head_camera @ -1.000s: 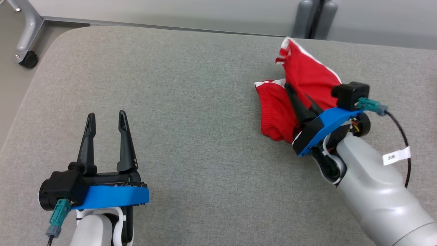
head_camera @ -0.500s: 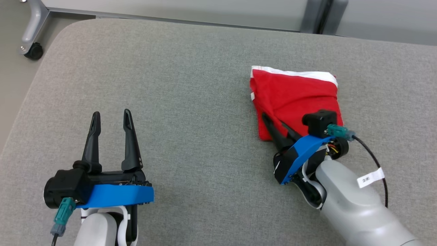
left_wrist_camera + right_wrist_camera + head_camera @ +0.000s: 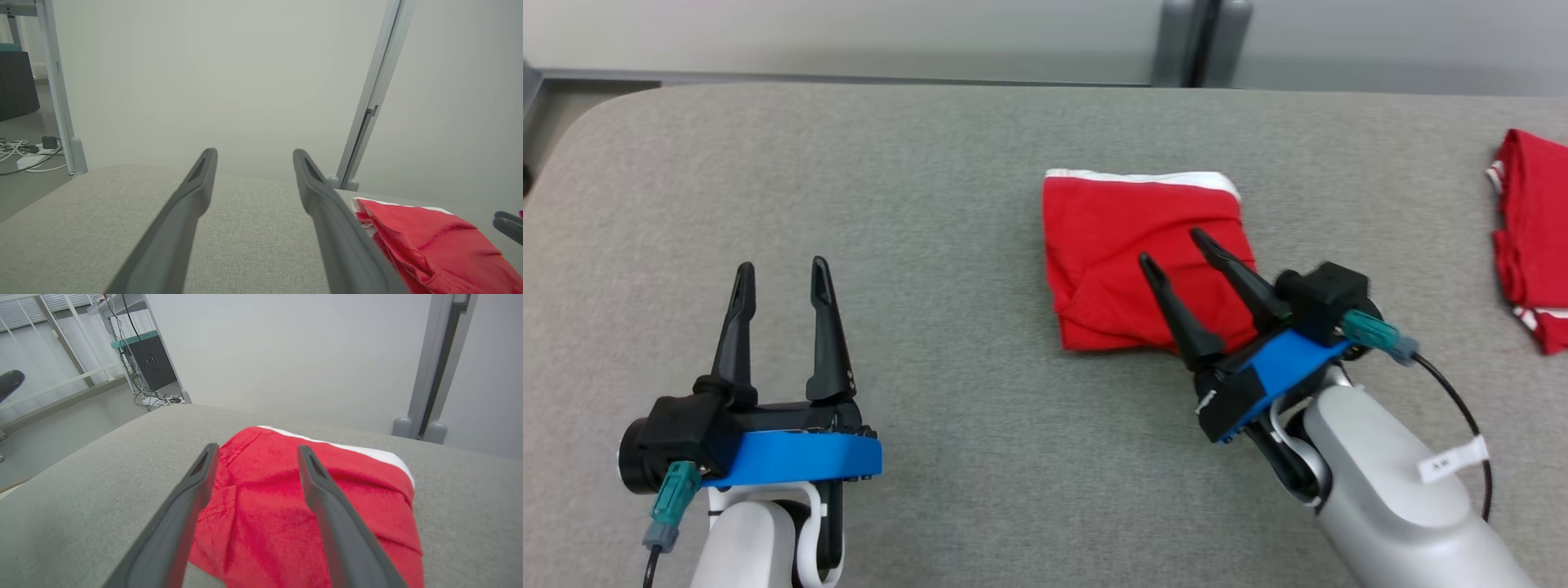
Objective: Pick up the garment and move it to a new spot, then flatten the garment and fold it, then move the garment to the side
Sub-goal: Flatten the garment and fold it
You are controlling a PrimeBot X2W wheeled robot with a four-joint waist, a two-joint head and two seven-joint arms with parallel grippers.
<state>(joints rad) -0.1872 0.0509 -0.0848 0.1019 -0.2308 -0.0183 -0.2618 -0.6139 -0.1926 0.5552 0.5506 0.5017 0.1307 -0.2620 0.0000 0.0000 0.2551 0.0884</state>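
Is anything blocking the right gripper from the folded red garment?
Nothing visible does. The right gripper stands open over the garment's near right corner. A second red garment lies apart, farther right.

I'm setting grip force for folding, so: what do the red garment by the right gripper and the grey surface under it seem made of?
The red garment: soft knit cloth, probably cotton, matte; it creases softly and shows stitched seams and a white edge band. The grey surface: woven, flecked upholstery-type fabric, matte, rounded at the corner as if padded; its core is hidden.
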